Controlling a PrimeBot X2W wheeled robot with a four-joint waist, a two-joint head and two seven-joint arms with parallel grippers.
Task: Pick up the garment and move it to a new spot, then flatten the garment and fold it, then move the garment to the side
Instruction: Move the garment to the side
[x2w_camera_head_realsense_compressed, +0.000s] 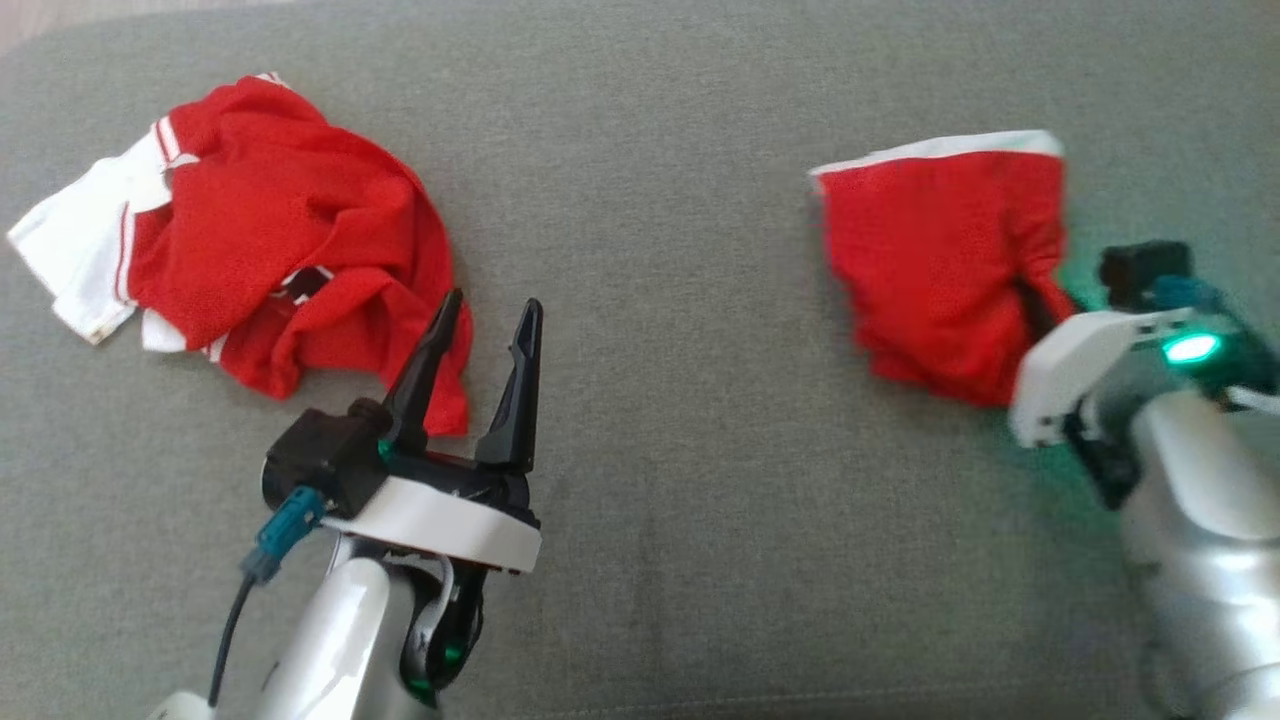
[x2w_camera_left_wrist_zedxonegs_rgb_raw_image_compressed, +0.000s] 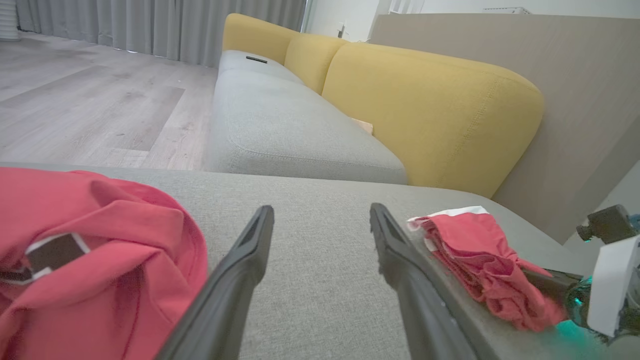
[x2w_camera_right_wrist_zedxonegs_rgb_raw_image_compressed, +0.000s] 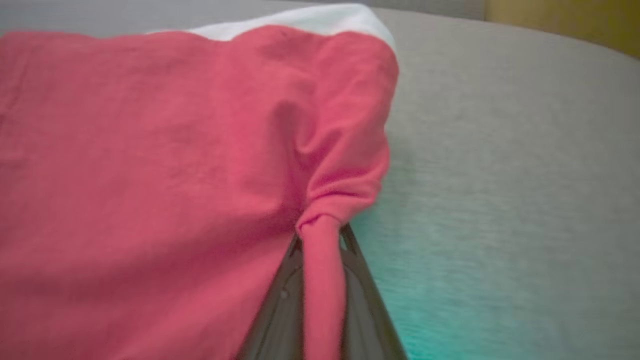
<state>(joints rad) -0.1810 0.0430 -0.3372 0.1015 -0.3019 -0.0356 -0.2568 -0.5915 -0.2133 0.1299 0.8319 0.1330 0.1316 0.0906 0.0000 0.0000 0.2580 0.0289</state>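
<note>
A folded red garment (x2w_camera_head_realsense_compressed: 940, 250) with a white edge lies on the right of the grey cushion (x2w_camera_head_realsense_compressed: 650, 400). My right gripper (x2w_camera_head_realsense_compressed: 1037, 308) is shut on its near right corner; the right wrist view shows a twisted bunch of the red cloth (x2w_camera_right_wrist_zedxonegs_rgb_raw_image_compressed: 150, 175) pinched between the fingers (x2w_camera_right_wrist_zedxonegs_rgb_raw_image_compressed: 320, 235). A second garment (x2w_camera_head_realsense_compressed: 270, 230), red and white, lies crumpled at the left. My left gripper (x2w_camera_head_realsense_compressed: 493, 302) stands open just right of that heap with nothing between its fingers. The left wrist view shows the open left gripper (x2w_camera_left_wrist_zedxonegs_rgb_raw_image_compressed: 321, 210), the heap (x2w_camera_left_wrist_zedxonegs_rgb_raw_image_compressed: 75, 240) to its left and the folded garment (x2w_camera_left_wrist_zedxonegs_rgb_raw_image_compressed: 480, 250) to its right.
The grey cushion's far edge (x2w_camera_left_wrist_zedxonegs_rgb_raw_image_compressed: 300, 180) drops off ahead of the left gripper. Beyond lie a grey sofa seat (x2w_camera_left_wrist_zedxonegs_rgb_raw_image_compressed: 280, 125), yellow backrests (x2w_camera_left_wrist_zedxonegs_rgb_raw_image_compressed: 425, 100) and wooden floor (x2w_camera_left_wrist_zedxonegs_rgb_raw_image_compressed: 75, 100). Between the two garments the cushion is bare.
</note>
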